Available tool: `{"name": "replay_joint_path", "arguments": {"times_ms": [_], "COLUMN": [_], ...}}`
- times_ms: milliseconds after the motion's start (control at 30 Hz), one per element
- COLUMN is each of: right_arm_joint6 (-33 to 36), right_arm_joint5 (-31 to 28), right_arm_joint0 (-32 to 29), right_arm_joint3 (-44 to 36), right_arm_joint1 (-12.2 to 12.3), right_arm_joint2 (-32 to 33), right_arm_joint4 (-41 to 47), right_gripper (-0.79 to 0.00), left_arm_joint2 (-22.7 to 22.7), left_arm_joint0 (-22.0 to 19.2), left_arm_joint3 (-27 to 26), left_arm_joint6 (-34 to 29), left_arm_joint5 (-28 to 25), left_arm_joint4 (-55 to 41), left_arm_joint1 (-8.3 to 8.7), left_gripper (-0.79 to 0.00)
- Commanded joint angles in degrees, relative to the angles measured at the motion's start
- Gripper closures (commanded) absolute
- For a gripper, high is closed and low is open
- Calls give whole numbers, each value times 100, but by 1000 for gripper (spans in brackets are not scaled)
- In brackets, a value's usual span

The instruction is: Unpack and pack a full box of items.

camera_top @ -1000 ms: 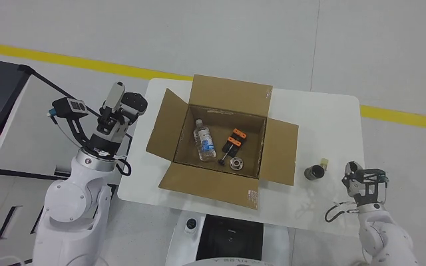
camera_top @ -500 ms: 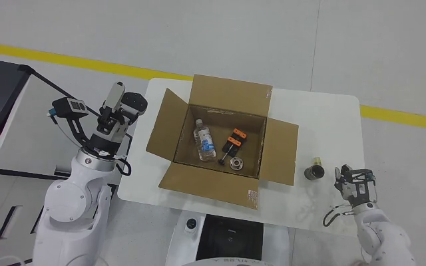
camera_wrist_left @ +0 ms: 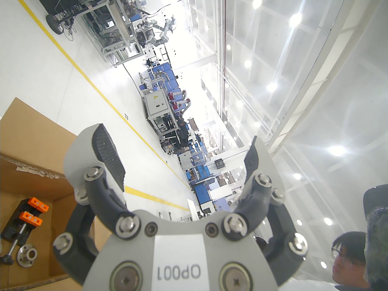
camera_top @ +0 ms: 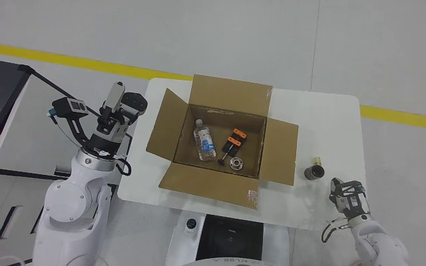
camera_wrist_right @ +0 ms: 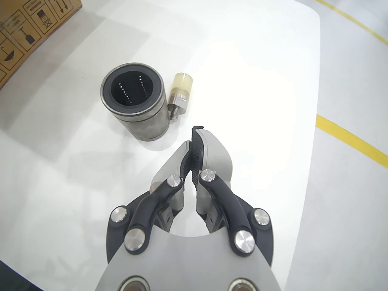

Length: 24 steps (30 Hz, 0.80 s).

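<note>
Right wrist view: metal cylinder (camera_wrist_right: 133, 101) stands upright, just ahead of right claw (camera_wrist_right: 195, 136).
Right claw: pressed closed, empty; nearer arm.

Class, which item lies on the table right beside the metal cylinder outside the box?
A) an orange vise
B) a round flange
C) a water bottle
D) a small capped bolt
D: the small capped bolt lies right beside the metal cylinder on the white table, outside the cardboard box.
</note>
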Motion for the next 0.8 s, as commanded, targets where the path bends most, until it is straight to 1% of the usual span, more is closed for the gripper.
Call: {"name": "replay_joint_path", "arguments": {"times_ms": [0,33,100,367,767], "right_arm_joint6": [19,35,56,127,103], "right_arm_joint5": [3,-11,36,65,205], "right_arm_joint0": [9,8,35,97,275], "right_arm_joint3": [-26,-36,-38,-26,8], "right_arm_joint1": [-5,-9,-17,-42,-69], "right_arm_joint2": [-62,-119,-205,-548,-819], "right_arm_joint4": [-4,-22,-41,-92,86], "right_gripper": [-28,-28,0,0,0], "left_arm_joint2": [0,0,0,0,0], "left_arm_joint0": [0,0,0,0,0], "left_arm_joint3": [0,0,0,0,0], "left_arm_joint6": [0,0,0,0,0], "left_arm_joint5": [0,0,0,0,0], "left_arm_joint4": [0,0,0,0,0], "left_arm_joint1": [0,0,0,0,0], "left_gripper": [-785,-785,-785,-785,-785]}}
